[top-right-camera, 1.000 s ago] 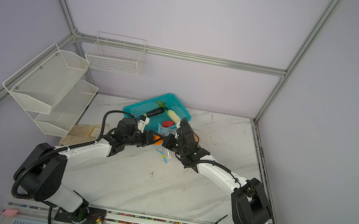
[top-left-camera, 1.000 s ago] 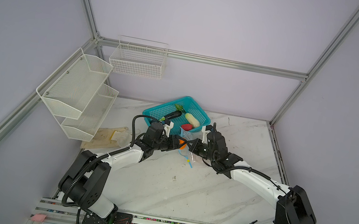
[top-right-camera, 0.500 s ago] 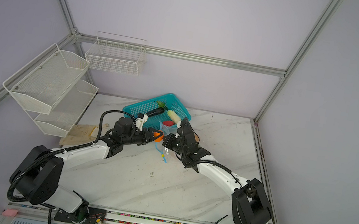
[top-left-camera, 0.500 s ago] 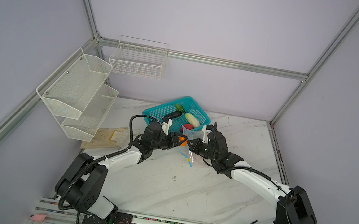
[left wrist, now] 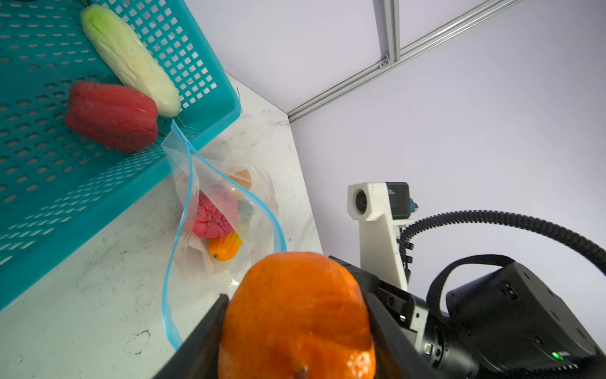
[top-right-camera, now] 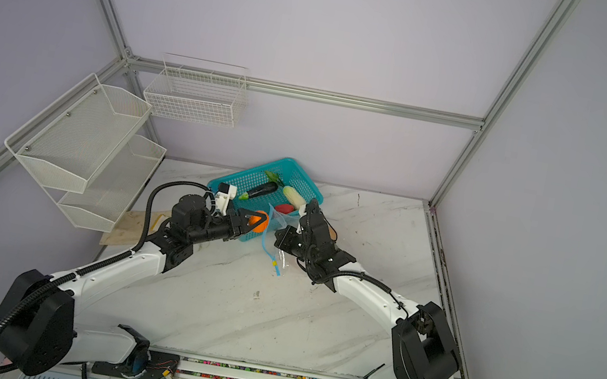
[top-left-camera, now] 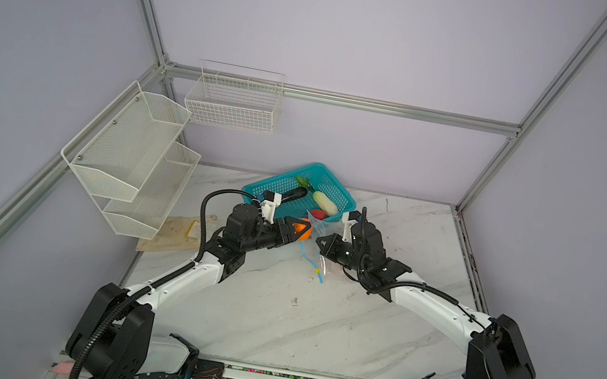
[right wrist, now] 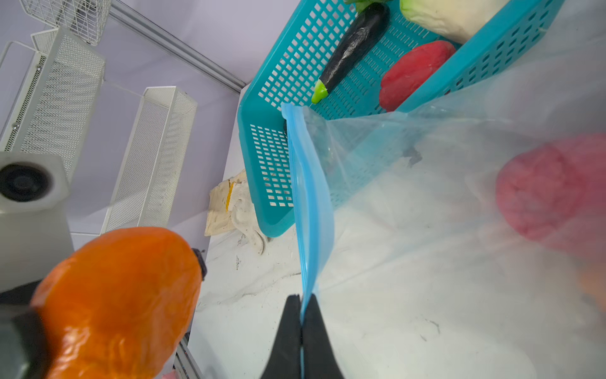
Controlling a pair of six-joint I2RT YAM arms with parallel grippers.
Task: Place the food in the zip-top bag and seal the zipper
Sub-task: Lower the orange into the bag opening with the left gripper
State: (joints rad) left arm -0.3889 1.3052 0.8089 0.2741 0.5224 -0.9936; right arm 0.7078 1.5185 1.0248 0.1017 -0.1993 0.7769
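My left gripper [left wrist: 292, 295] is shut on the orange [left wrist: 295, 315], held above the table just left of the zip-top bag [left wrist: 223, 203]; both top views show this orange [top-left-camera: 303, 229] [top-right-camera: 260, 221]. My right gripper [right wrist: 301, 298] is shut on the bag's blue zipper [right wrist: 311, 183] strip and holds the mouth open. A pink piece [left wrist: 213, 216] and a yellow-orange piece [left wrist: 226, 247] lie inside the bag. The yellow slider [top-left-camera: 317, 271] hangs low on the strip. An eggplant [right wrist: 354, 46], a white cabbage [left wrist: 131, 62] and a red piece [left wrist: 111, 116] lie in the teal basket [top-left-camera: 333, 181].
The teal basket stands right behind the bag, near the back wall. White mesh shelves [top-left-camera: 135, 152] hang on the left wall and a wire basket [top-left-camera: 233, 102] on the back wall. A crumpled cloth [top-left-camera: 175, 235] lies at the table's left edge.
My left gripper has lifted the orange higher. The right gripper has kept its hold on the zipper strip.
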